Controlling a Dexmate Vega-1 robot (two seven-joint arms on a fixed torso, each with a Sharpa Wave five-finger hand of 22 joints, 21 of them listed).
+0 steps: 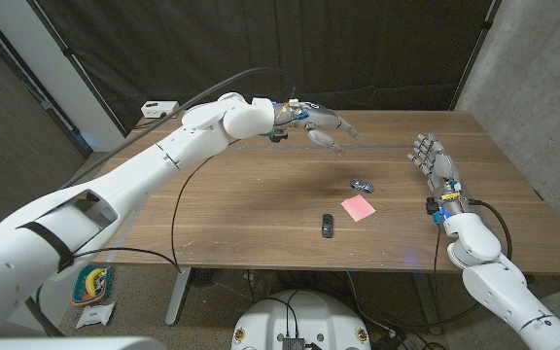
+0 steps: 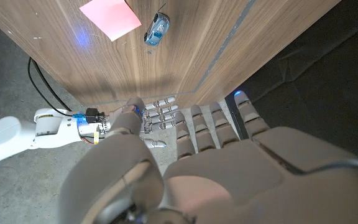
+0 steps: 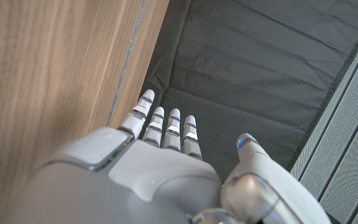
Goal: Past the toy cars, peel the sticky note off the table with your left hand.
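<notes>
A pink sticky note (image 1: pixel 359 207) lies on the wooden table (image 1: pixel 241 204), right of centre; it also shows in the left wrist view as the pink sticky note (image 2: pixel 110 17). A small blue toy car (image 1: pixel 362 185) (image 2: pixel 156 30) sits just behind it, and a black toy car (image 1: pixel 328 226) just in front to its left. My left hand (image 1: pixel 321 126) hovers above the far middle of the table, fingers spread, holding nothing. My right hand (image 1: pixel 437 163) is held level at the right side, fingers apart and empty, and appears as the right hand (image 2: pixel 138 118) in the left wrist view.
A white power strip (image 1: pixel 158 108) lies at the far left corner of the table. A black cable (image 1: pixel 178 219) runs over the left part of the tabletop. A dark curtain hangs behind the table, with a concrete wall at the right.
</notes>
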